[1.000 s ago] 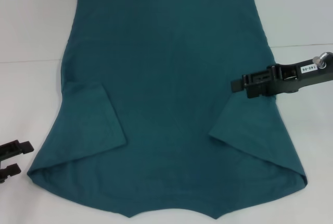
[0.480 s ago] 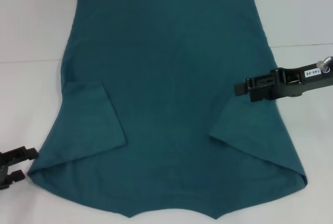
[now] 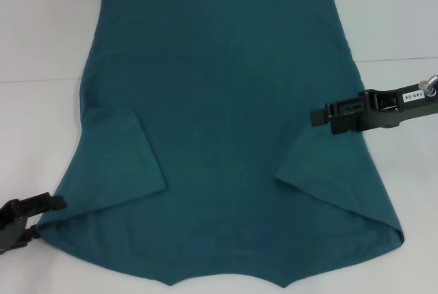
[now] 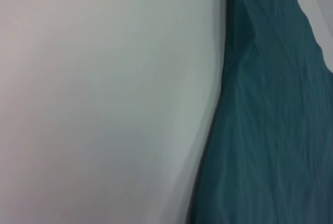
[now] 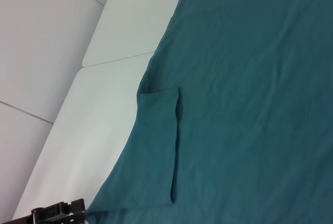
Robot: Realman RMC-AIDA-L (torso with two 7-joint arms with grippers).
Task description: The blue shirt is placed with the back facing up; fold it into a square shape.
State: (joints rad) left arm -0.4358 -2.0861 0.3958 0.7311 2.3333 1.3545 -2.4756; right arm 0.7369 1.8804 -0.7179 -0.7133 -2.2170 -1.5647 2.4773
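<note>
Item: the blue shirt (image 3: 226, 123), one piece, plain, lying flat on the white table (image 3: 41, 34), taking up most of the surface in the head view, with a straight edge at the far side and the wider, pointed edge nearest the robot. Condition: both sleeves are folded inward onto the body, the left sleeve flap (image 3: 123, 157) and the right sleeve flap (image 3: 328, 171) each lying flat with a visible crease; the body itself is unfolded, full length. Left tool (image 3: 24, 220): low at the near left corner of the shirt, at or just beside the cloth edge; whether contact is made cannot be told, but its fingers are spread. The left wrist view shows only bare table and the shirt's side edge. Right tool (image 3: 321, 116): over the right side of the shirt, above the right sleeve flap, pointing inward; fingers spread, with nothing between them. Progress, as judged: early to middle; sleeves tucked, side folds and the lengthwise fold to a square remaining. Next step likely a grasp at the shirt's near corners or sides.
</note>
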